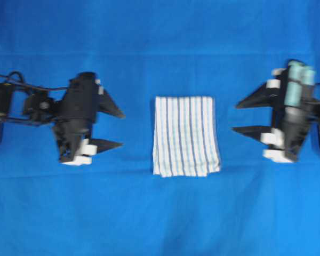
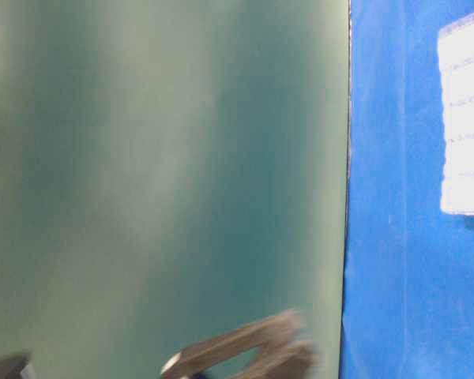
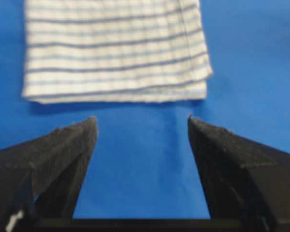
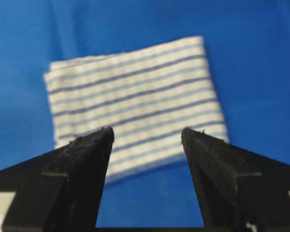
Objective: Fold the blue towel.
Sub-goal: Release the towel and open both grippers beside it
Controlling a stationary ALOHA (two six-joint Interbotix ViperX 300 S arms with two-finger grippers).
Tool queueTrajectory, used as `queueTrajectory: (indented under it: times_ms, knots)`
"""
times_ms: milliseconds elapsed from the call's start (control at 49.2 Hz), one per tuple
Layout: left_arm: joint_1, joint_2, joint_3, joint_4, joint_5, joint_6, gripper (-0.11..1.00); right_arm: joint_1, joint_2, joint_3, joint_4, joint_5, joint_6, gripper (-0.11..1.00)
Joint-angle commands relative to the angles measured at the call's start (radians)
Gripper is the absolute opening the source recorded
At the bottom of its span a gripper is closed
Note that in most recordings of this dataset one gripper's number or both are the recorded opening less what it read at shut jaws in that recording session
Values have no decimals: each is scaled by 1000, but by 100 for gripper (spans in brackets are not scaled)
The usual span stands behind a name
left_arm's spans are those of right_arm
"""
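Observation:
The blue towel, white with thin blue stripes, lies folded into a small layered rectangle in the middle of the blue covering. My left gripper hangs open to its left, clear of the cloth and holding nothing. On the other side my right gripper is open too, apart from the towel. The left wrist view shows the towel beyond my open left gripper. In the right wrist view the towel lies ahead of my open right gripper.
The plain blue covering spreads over the whole table around the towel. In the table-level view a blurred green surface fills the left, the covering's edge runs down the middle, and the towel shows at the right edge.

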Motion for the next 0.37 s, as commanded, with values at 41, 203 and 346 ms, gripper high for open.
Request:
queueTrajectory:
  times_ms: [41,203,346]
  knots:
    - [23,-144,54,3,-21,2,70,3,-147,21,-29,14,-3,62]
    - [35,-295,144,3,-46,-5,70,3,-288,87,-60,15,-6,62]
    - [44,-425,215,3,-48,-5,70,3,-394,164,-94,5,-6,62]
